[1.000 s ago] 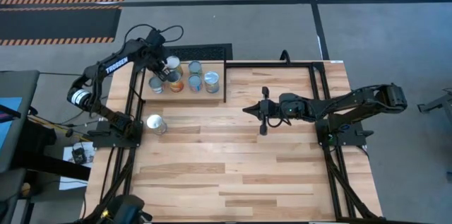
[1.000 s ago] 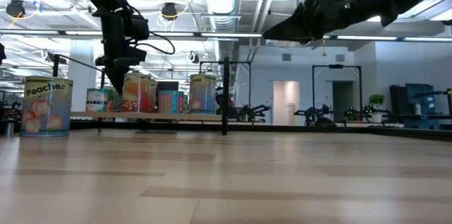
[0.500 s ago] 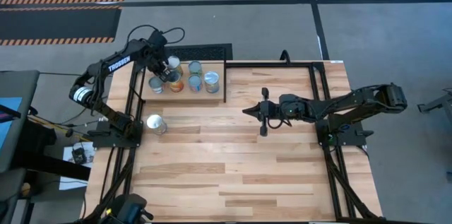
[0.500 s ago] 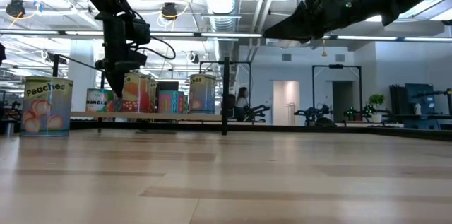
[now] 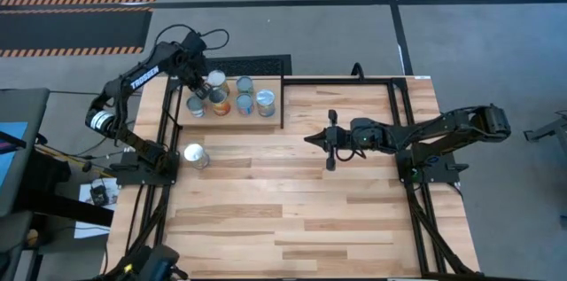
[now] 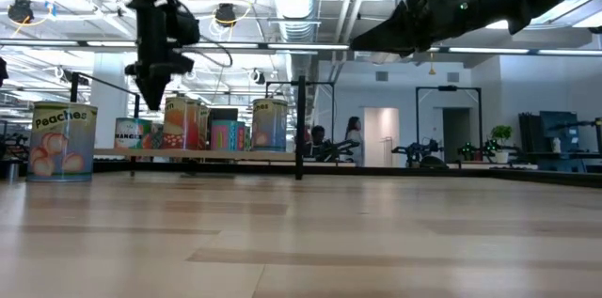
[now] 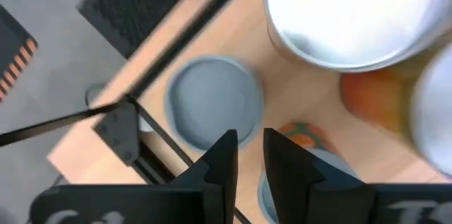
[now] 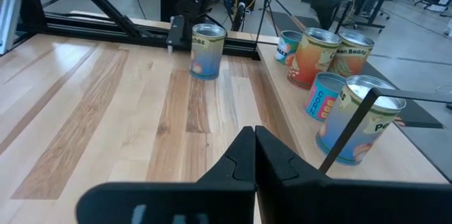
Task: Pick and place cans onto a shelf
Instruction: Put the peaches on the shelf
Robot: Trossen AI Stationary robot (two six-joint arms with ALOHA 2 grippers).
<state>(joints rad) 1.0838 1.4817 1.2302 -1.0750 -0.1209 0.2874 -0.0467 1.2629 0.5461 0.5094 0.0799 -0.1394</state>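
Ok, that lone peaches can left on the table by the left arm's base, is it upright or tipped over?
Upright. The peaches can stands on its base in the low view, label reading level, and the high view shows its round silver lid facing up, off the shelf.

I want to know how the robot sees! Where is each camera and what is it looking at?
High view: above, looking down on the table, both arms.
Low view: at tabletop height, facing the shelf; arms overhead.
Left wrist: above the shelf cans, own fingers showing.
Right wrist: looks across the table, own fingers.
Shared: Peaches can.
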